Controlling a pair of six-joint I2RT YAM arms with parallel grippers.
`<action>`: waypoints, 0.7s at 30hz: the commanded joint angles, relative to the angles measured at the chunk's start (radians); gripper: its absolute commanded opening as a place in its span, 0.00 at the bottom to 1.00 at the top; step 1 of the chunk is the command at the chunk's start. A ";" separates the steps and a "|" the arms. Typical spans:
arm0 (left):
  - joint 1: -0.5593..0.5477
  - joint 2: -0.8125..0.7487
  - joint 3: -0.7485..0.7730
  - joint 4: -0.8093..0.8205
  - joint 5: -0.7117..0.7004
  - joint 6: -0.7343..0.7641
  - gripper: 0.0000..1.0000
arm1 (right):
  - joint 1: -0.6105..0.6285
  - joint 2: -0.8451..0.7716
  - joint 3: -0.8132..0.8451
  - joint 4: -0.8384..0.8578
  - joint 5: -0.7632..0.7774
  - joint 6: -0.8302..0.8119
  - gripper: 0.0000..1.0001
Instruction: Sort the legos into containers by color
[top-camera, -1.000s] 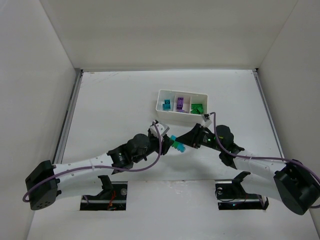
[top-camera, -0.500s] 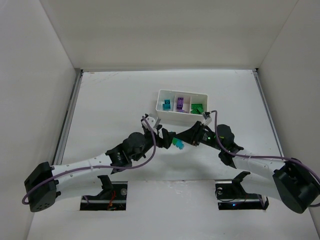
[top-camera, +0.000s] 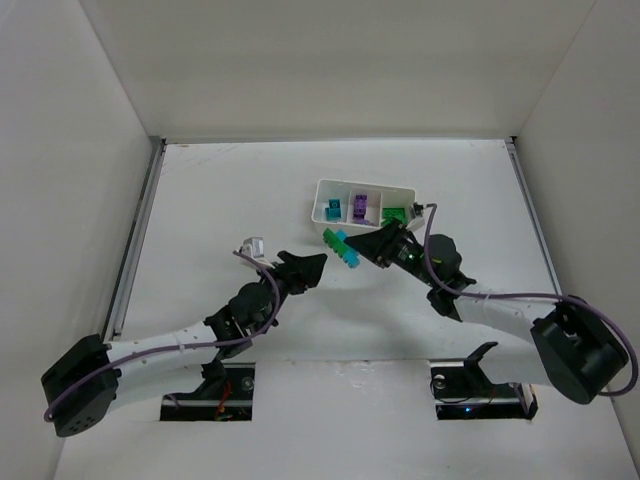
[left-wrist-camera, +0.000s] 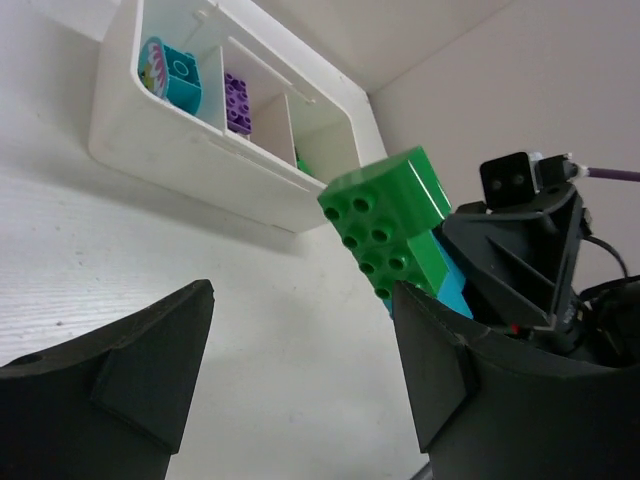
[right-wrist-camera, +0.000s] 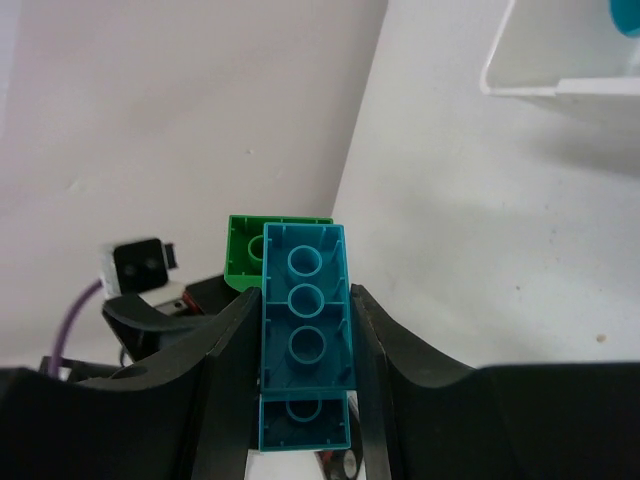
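Note:
My right gripper (top-camera: 360, 249) is shut on a two-colour stack: a teal brick (top-camera: 345, 253) stuck to a green brick (top-camera: 330, 238). It holds the stack just in front of the white tray (top-camera: 352, 231). In the right wrist view the teal brick (right-wrist-camera: 305, 310) sits between my fingers (right-wrist-camera: 225, 365) with the green brick (right-wrist-camera: 245, 255) behind it. My left gripper (top-camera: 308, 266) is open and empty, left of and below the stack. In the left wrist view the green brick (left-wrist-camera: 390, 215) hangs ahead of the open fingers (left-wrist-camera: 150, 370).
The tray holds teal bricks (top-camera: 332, 209) in the left compartment, purple bricks (top-camera: 358, 207) in the middle and green bricks (top-camera: 396, 215) in the right. The tray (left-wrist-camera: 200, 150) also shows in the left wrist view. White walls enclose the table.
Both grippers were at the stack a second ago. My left gripper has let go, opened and drawn back to the left. My right gripper has carried the stack up toward the tray.

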 joint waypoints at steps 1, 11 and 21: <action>-0.001 0.011 -0.021 0.234 -0.004 -0.099 0.69 | 0.014 0.058 0.050 0.145 0.033 0.083 0.33; 0.002 0.146 -0.039 0.444 0.010 -0.083 0.69 | 0.044 0.196 0.042 0.328 0.033 0.240 0.33; 0.023 0.217 -0.009 0.485 0.019 -0.092 0.58 | 0.083 0.253 0.062 0.371 0.035 0.257 0.33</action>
